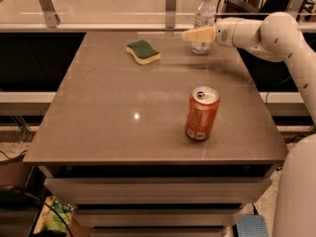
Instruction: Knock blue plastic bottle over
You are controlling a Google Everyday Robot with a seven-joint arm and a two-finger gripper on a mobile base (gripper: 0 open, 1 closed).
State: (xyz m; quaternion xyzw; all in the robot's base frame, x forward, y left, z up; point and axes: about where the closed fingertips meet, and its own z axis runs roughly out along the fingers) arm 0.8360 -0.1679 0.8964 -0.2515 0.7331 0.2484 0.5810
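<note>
Three things stand on the tabletop (113,112) in the camera view: a bottle (204,16), a sponge (143,52) and a can (201,113).

The bottle is at the far edge, right of centre. It is upright on its base with the white cap on top, so its long axis runs straight up. It has not been knocked over yet. The sponge lies flat to its left, near the far edge and apart from it. The can stands upright well nearer the camera, close to the front right part of the tabletop.

The one arm (276,31) reaches in from the right side, level with the bottle's lower half. Its hand (186,35) points left and crosses in front of the bottle's body, the tip showing just past the bottle's left side. I cannot tell whether the hand is apart or together. I also cannot tell whether it touches the bottle or sits just in front of it.

The coming move turns on that crossing. The bottle seems to lie directly behind the hand, toward the far edge. A push away from the camera would likely tip it over that way. Contact low on the body may slide it rather than topple it.
</note>
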